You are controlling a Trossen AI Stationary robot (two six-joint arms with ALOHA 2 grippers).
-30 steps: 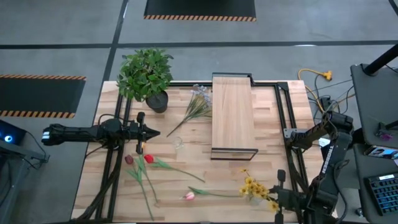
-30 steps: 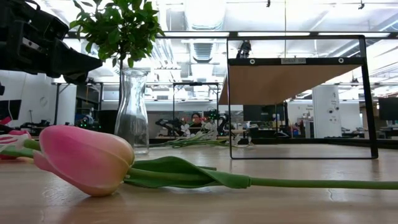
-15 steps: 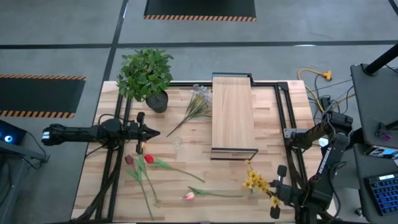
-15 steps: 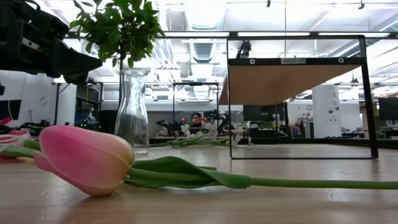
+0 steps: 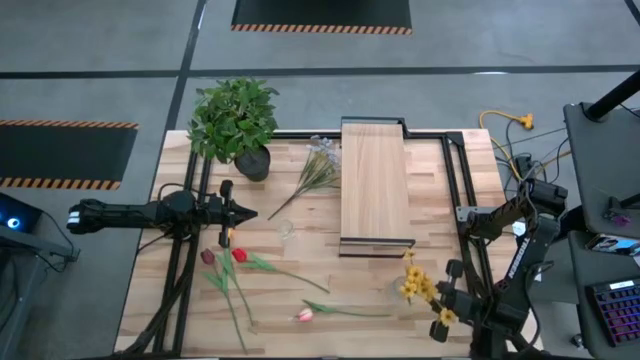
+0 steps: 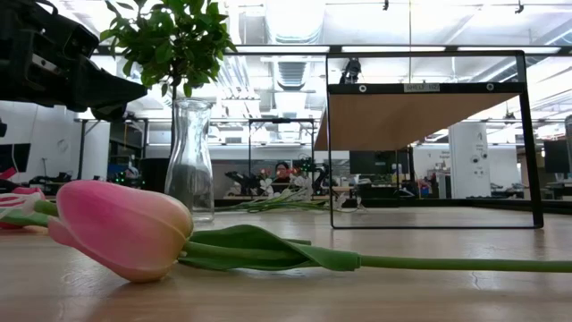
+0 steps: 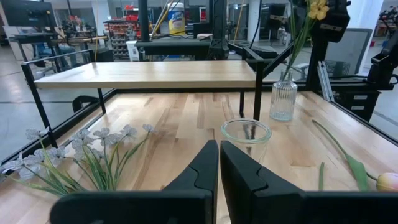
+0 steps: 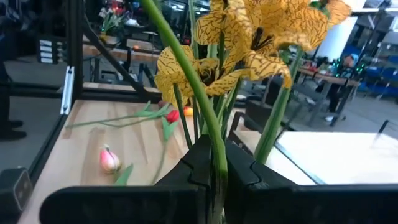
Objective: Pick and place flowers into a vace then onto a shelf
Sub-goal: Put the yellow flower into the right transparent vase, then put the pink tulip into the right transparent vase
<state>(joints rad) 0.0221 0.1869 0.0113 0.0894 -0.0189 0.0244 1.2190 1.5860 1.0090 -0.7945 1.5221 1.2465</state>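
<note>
Now yellow blooms [image 5: 419, 287] are held aloft.
Right fingers [image 8: 239, 172] are pinched on stems; left fingers [image 7: 202, 171] are pressed together.

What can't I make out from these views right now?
- Right gripper, high view: its fingertips are hidden under the yellow flowers.
- Yellow flowers' stem ends, right wrist view: cut off behind the fingers.
- Shelf, low view: its top surface is out of sight from below.
</note>
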